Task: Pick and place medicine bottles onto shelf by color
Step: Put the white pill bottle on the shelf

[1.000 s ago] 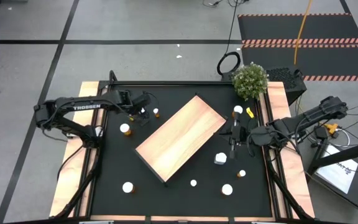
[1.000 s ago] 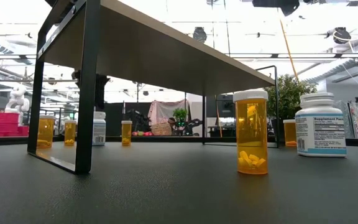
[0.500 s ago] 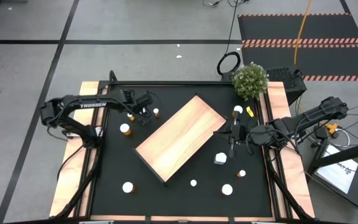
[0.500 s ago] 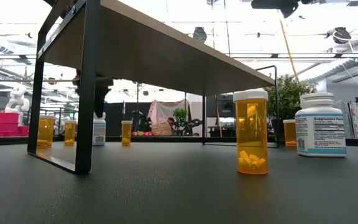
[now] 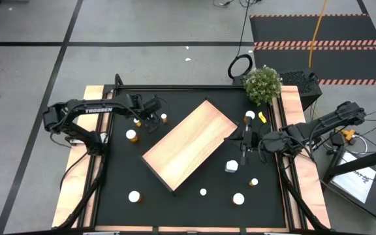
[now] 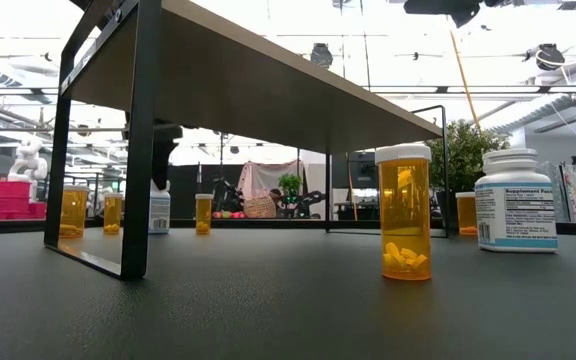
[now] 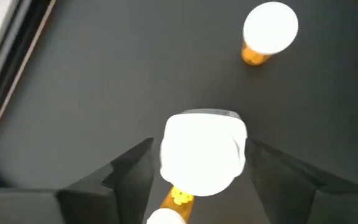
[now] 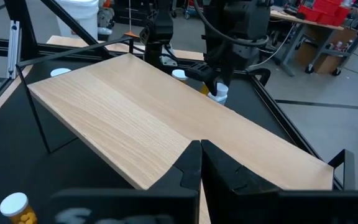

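A white medicine bottle (image 7: 202, 154) stands upright on the black mat to the left of the shelf (image 5: 189, 145), a pale wood board on dark legs. My left gripper (image 5: 150, 119) is lowered over it with a finger on each side. In the low view the gripper (image 6: 161, 150) hangs just above this bottle (image 6: 159, 212). Orange bottles (image 5: 164, 118) (image 5: 131, 135) stand close by. My right gripper (image 5: 245, 140) hovers shut to the right of the shelf, holding nothing. My left gripper has the white bottle's top between its two fingers (image 7: 275, 171), which lie against opposite sides (image 7: 242, 155) of the cap. The fingers come from above, slanting steeply down. The bottle stands upright with its base on the mat.
More bottles stand on the mat near the front right: an orange one (image 6: 404, 215), a white one (image 6: 514, 200), others (image 5: 238, 198) (image 5: 134, 196). A potted plant (image 5: 262, 85) and a small yellow object (image 5: 262, 117) sit at the far right corner. Another orange bottle (image 7: 269, 31) stands beyond my left gripper.
My left gripper has come down a little over the white bottle and then kept still. The bottle has stayed in its place on the mat.
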`<state>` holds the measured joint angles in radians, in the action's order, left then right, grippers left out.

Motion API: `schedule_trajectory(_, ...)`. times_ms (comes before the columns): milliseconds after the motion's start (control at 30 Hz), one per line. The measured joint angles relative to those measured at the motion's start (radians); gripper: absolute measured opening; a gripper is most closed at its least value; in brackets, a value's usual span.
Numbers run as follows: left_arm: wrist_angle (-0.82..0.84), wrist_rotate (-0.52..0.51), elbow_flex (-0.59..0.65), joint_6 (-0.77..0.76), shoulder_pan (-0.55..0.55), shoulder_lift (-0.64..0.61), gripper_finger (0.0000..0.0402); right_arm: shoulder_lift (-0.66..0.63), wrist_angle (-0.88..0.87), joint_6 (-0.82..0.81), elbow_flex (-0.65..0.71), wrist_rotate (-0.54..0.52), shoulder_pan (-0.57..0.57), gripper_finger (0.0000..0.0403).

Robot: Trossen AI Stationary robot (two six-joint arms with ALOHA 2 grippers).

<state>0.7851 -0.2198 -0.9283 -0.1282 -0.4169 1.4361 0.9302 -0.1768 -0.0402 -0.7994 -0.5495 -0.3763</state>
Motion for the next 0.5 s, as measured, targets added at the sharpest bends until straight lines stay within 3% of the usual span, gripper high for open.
schedule_trajectory(267,0.006,0.002,0.000,0.019,0.003,-0.001,0.0190,0.000,-0.020,0.000,-0.001,0.000,0.000,0.0000)
schedule_trajectory(500,0.027,0.002,-0.002,0.067,0.003,-0.002,0.0190,0.000,-0.023,0.000,-0.001,0.001,0.000,0.0000)
